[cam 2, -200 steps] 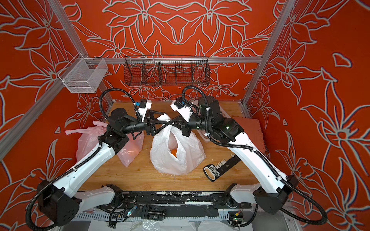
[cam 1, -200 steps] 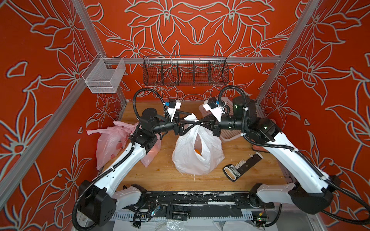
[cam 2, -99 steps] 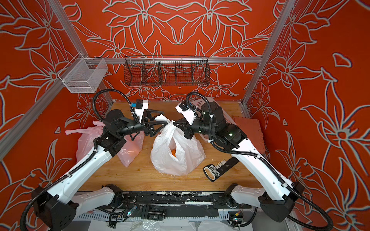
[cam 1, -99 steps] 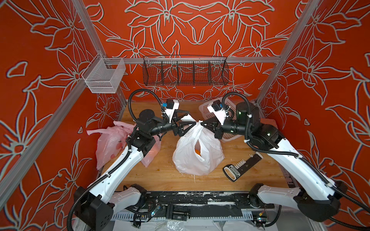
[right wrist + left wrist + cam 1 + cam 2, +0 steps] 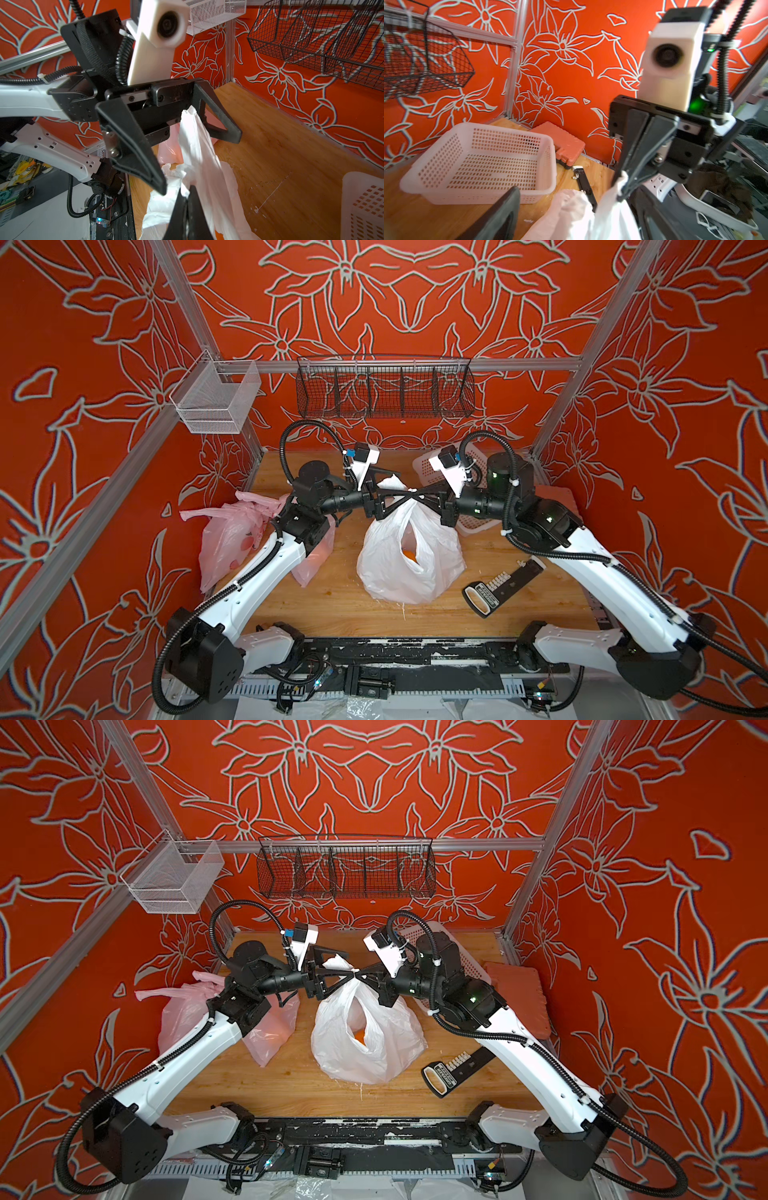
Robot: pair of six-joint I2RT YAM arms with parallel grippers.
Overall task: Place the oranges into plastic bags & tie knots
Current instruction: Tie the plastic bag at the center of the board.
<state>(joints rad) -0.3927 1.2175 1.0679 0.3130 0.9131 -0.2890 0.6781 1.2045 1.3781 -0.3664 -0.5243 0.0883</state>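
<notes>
Noted the right gripper point(image 5: 415, 492) pressed together on a twisted strap of the white bag point(image 5: 409, 572). It drew the strap taut above the bag's mouth, seemingly as an anchor for the tying. The left gripper point(image 5: 400, 485) faced it with fingers spread wide, tips close to the right's. The other strap rose loose between those fingers, unpinched; judged it was lining up to take that strap. The bag sat mid-table point(image 5: 332, 610) with its mouth gaping and one orange point(image 5: 409, 554) visible inside. No knot on it yet. Two pink bags point(image 5: 226, 539) lay partly under the left arm, clear of the work; whether knotted, could not tell. The perforated basket point(image 5: 500, 129) by the right arm held no fruit.
</notes>
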